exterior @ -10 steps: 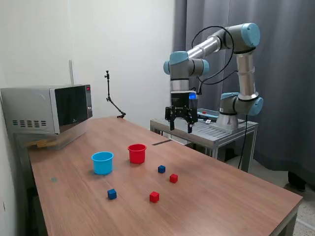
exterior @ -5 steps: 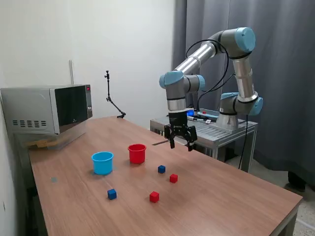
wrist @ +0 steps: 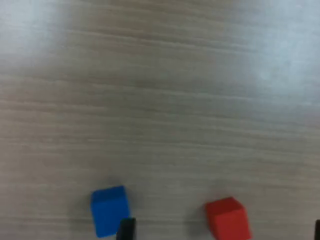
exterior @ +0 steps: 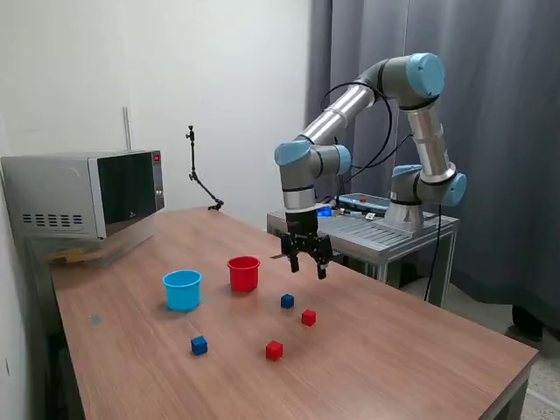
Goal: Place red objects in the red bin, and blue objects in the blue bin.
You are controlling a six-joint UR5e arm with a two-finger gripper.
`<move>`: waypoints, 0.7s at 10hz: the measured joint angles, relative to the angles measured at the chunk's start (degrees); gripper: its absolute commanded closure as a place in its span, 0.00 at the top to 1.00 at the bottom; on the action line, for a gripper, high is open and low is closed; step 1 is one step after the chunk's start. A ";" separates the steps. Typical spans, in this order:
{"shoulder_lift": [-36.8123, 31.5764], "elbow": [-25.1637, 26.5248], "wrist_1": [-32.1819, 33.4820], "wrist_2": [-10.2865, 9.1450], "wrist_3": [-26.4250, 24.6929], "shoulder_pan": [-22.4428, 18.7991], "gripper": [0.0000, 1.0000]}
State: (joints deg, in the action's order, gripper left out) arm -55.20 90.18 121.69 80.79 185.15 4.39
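The gripper point(exterior: 305, 261) hangs above the wood-grain table point(exterior: 411, 359) with its two dark fingers spread apart and nothing between them. Below it sit a small dark blue cube point(exterior: 287, 301) and, just beside that, a bright red cube point(exterior: 309, 318), both sharp-edged and matte. A second red cube point(exterior: 275, 351) and a second blue cube point(exterior: 199, 346) lie nearer the table's front, well apart. The smooth red plastic cup point(exterior: 243, 273) and the slightly wider light blue cup point(exterior: 182, 290) stand upright, near each other. A boxy grey microwave point(exterior: 83, 192) sits at the exterior view's left.
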 measured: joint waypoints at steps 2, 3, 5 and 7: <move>1.26 0.05 0.79 1.96 -1.92 0.63 1.00; 1.76 0.19 1.30 2.94 -2.81 0.94 1.00; 2.63 0.67 1.89 3.81 -3.47 1.44 1.00; 2.98 1.28 2.49 3.92 -2.78 1.80 1.00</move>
State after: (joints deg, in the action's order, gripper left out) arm -52.22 91.46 124.18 84.71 182.37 6.19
